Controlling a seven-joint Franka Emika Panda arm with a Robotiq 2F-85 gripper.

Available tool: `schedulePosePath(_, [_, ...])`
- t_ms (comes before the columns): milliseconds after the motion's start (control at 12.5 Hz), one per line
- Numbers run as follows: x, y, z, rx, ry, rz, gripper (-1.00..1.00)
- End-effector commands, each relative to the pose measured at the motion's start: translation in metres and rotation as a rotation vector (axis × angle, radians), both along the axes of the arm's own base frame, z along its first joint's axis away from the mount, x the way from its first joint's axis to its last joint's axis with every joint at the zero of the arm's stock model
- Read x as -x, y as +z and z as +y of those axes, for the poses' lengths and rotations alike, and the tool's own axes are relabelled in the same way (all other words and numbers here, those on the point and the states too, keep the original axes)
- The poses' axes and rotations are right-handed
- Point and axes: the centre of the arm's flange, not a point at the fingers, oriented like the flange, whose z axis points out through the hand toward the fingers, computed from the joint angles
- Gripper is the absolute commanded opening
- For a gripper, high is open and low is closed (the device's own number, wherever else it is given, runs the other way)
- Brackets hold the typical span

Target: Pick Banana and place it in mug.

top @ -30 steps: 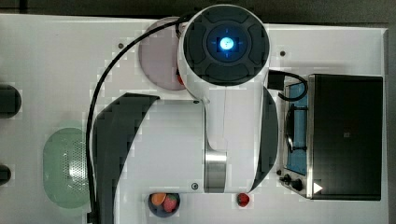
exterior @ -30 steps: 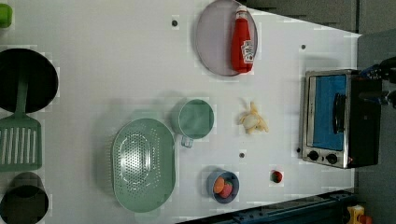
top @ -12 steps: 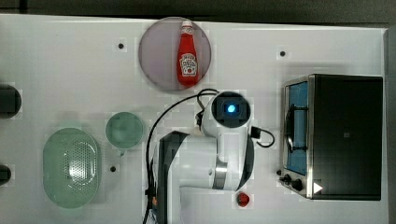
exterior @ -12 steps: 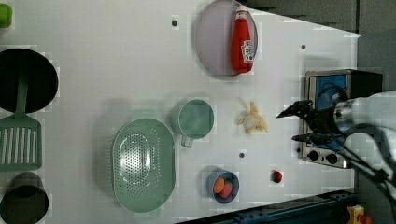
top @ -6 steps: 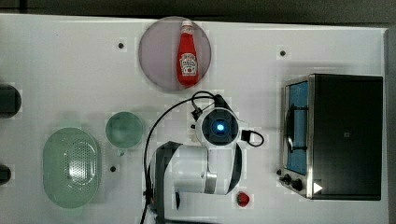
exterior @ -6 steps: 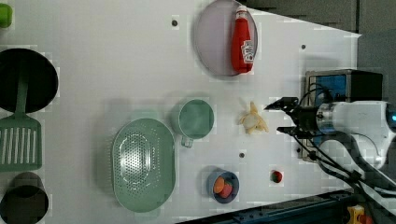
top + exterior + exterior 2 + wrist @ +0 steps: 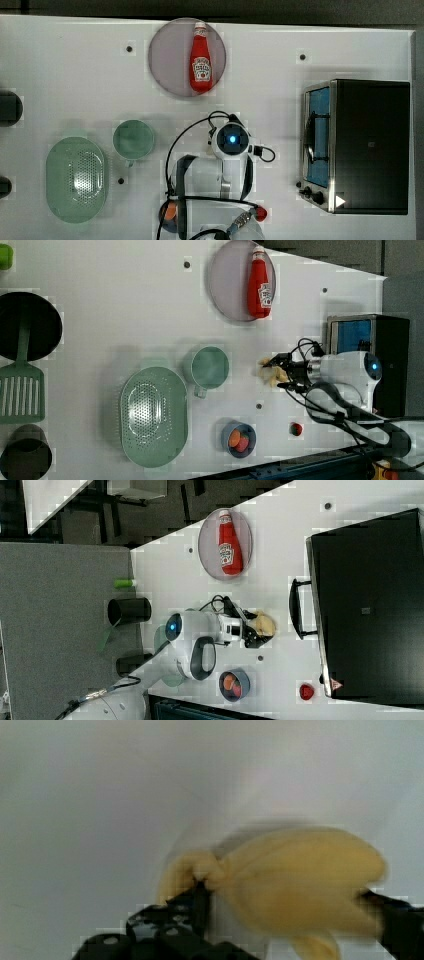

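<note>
The claw (image 7: 278, 371), fingers spread wide, straddles the banana (image 7: 270, 374) lying on the white desk (image 7: 125, 315) right of centre in the left view, ungrasped, the green mug (image 7: 209, 367) nearby waiting empty.

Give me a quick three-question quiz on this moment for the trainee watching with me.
1. True or false: the banana already lies inside the mug.
2. What lies on the round plate?
A. ketchup bottle
B. spatula
C. mug
3. How does the pincer stand relative to the banana?

Key:
1. False; it lies on the table, apart from the mug.
2. A
3. Open, with a finger on either side of it.
</note>
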Motion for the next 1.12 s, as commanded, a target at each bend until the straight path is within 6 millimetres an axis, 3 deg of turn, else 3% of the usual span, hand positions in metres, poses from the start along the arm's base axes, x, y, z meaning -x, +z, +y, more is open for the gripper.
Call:
schedulePosePath(80, [-0.017, 0.018, 0.014, -0.013, 0.053, -0.09, 0.65])
schedulePosePath(480, [-0.021, 0.024, 0.013, -0.011, 0.05, -0.113, -0.45])
schedulePosePath(640, [-0.025, 0.038, 0.007, -0.008, 0.039, -0.135, -0.46])
schedulePosePath(880, [-0.035, 0.101, -0.004, -0.007, 0.016, -0.162, -0.46])
schedulePosePath(1120, [-0.037, 0.197, -0.015, -0.019, -0.005, -0.136, -0.46])
